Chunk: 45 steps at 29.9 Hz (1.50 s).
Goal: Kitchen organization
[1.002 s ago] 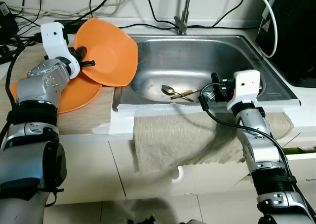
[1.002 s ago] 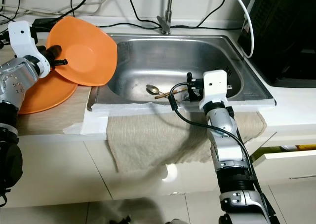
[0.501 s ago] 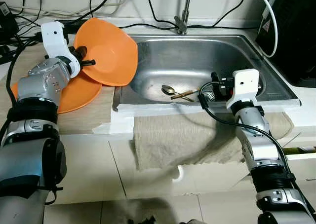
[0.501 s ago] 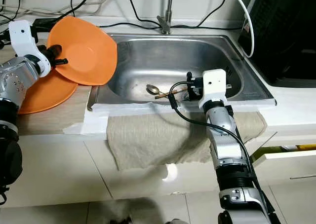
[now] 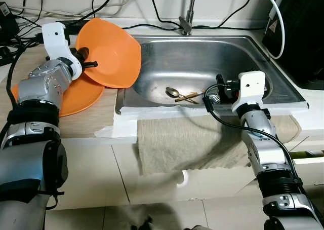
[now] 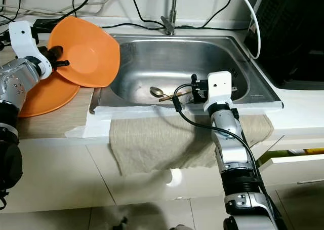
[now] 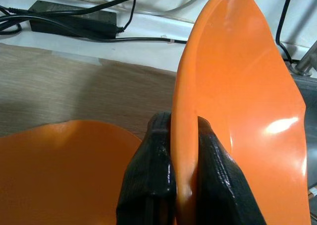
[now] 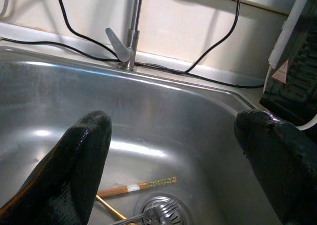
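- Well, the sink [image 5: 263, 68] is lying between both arms, with spoon [image 5: 172, 91] and chopsticks [image 5: 188, 97] resting near its drain
- left gripper [image 7: 184, 150] is pinching the tilted orange plate [image 5: 112, 52] by its rim above another orange plate [image 5: 81, 96]; I'd lower it flat before letting go
- right gripper [image 8: 173, 150] is hovering wide open, empty, over the basin

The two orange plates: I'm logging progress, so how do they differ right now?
The held plate is tilted up on edge, pinched at its rim by the left claw, leaning over the sink edge. The other plate lies flat on the counter, ungripped, partly hidden under the first. Both are orange and look alike in shape.
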Available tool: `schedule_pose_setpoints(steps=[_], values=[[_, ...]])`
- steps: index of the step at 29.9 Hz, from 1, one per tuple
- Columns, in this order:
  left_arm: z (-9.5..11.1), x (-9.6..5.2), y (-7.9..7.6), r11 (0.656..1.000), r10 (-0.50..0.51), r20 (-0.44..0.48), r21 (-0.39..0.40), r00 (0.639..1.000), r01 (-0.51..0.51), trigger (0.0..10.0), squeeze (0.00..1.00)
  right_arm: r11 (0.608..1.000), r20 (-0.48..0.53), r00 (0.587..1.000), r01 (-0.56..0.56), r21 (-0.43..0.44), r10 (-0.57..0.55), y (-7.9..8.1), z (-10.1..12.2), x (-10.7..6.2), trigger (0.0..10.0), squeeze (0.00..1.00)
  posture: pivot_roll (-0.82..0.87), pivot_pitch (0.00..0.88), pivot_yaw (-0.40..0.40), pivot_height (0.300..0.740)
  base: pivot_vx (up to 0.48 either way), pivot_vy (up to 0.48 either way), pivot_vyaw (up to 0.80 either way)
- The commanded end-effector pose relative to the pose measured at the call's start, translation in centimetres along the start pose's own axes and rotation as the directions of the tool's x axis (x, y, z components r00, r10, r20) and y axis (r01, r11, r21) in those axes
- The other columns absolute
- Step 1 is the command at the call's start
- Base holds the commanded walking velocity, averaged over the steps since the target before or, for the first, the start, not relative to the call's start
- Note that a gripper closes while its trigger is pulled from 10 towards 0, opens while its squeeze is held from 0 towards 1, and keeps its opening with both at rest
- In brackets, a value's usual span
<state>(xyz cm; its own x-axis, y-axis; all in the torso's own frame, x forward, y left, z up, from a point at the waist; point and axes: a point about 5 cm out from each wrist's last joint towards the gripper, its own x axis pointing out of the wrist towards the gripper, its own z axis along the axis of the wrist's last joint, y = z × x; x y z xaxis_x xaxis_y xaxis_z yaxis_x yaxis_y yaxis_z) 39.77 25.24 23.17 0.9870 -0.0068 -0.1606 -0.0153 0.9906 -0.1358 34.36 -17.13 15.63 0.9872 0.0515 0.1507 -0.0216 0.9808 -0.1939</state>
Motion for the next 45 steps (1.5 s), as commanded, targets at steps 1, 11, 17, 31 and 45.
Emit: schedule_pose_setpoints(steps=[1, 11, 17, 31, 45], values=[[-1.05, 0.01, 0.70, 0.999, 0.037, -0.064, 0.040, 0.997, -0.034, 0.0, 0.00, 1.000, 0.006, 1.000, 0.000, -0.009, 0.000, 0.14, 0.29, 0.36, 10.0, 0.00, -0.01, 0.000, -0.023, 0.740, 0.000, 0.000, 0.00], [-1.06, 0.04, 0.87, 0.999, 0.039, -0.064, 0.040, 0.997, -0.036, 0.0, 0.00, 1.000, 0.004, 1.000, -0.001, -0.008, 0.001, 0.39, 0.26, 0.53, 10.0, 0.00, 0.01, 0.000, -0.026, 0.740, 0.000, 0.000, 0.00], [-1.05, 0.00, 1.06, 0.999, 0.039, -0.063, 0.040, 0.997, -0.036, 0.0, 0.00, 1.000, 0.007, 1.000, -0.001, -0.008, 0.001, 0.54, 0.27, 0.46, 10.0, 0.00, 0.01, 0.000, -0.030, 0.740, 0.000, 0.000, 0.00], [-1.10, -0.01, 1.17, 0.999, 0.037, -0.063, 0.041, 0.997, -0.035, 0.0, 0.00, 1.000, 0.008, 1.000, 0.000, -0.009, 0.000, 0.64, 0.21, 0.40, 10.0, 0.00, 0.00, 0.000, -0.023, 0.740, 0.000, 0.000, 0.00], [-1.32, 0.09, 0.99, 0.999, 0.036, -0.064, 0.041, 0.997, -0.034, 0.0, 0.00, 1.000, 0.004, 1.000, 0.000, -0.009, 0.000, 0.46, 0.00, 0.40, 10.0, 0.00, -0.02, 0.000, -0.013, 0.740, 0.000, 0.000, 0.00]])
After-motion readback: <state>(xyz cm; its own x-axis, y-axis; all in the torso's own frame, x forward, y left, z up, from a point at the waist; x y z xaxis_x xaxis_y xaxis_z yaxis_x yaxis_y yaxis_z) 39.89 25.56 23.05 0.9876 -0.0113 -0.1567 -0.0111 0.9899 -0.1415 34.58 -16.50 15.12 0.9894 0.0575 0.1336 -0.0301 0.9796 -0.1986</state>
